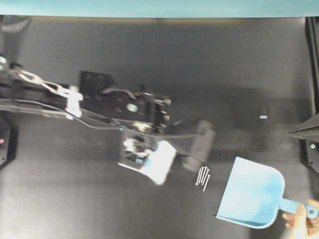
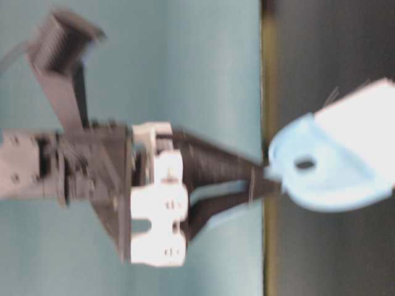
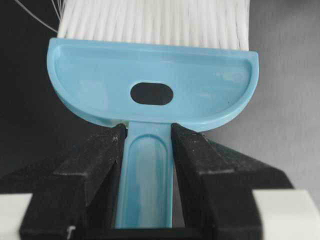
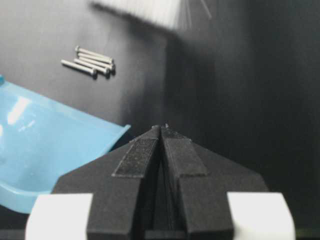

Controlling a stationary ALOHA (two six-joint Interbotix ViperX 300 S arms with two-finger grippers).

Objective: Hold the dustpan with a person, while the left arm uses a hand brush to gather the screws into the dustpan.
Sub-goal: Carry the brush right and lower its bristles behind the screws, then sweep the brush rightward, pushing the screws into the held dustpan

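1. Left arm [image 1: 89, 107] stretched in from the left edge of the overhead view toward the table's middle, wrist bent downward, loose cables trailing along it.
2. Left gripper [image 3: 148, 137] pinching the hand brush [image 3: 150, 82] by its thin handle, 1 black finger on each side of the blue stem, as the left wrist view shows.
3. Brush long axis in line with the gripper; pale bristles [image 1: 162, 162] at the far end, fanned toward the lower right in the overhead view, facing the screws.
4. Blurred in the table-level view, yet same grip visible: fingers closed on the handle just below the oval hole [image 2: 305, 164].
5. Screws [image 1: 203, 176] bunched side by side on the dark table [image 1: 199, 59], between brush and dustpan, near the bristles but apart from them; long axes roughly parallel, running up and down in the overhead view with a slight tilt.
6. Dustpan [image 1: 251, 191] at the lower right of the overhead view, wide mouth turned toward the screws at upper left, short handle pointing to the lower right corner.
7. Person's hand [image 1: 303, 219] at that corner, fingers around the dustpan handle.
8. Right gripper [image 4: 161, 131] parked at the right edge, fingers pressed together with nothing between them, tips pointed over the table past the dustpan's rim.
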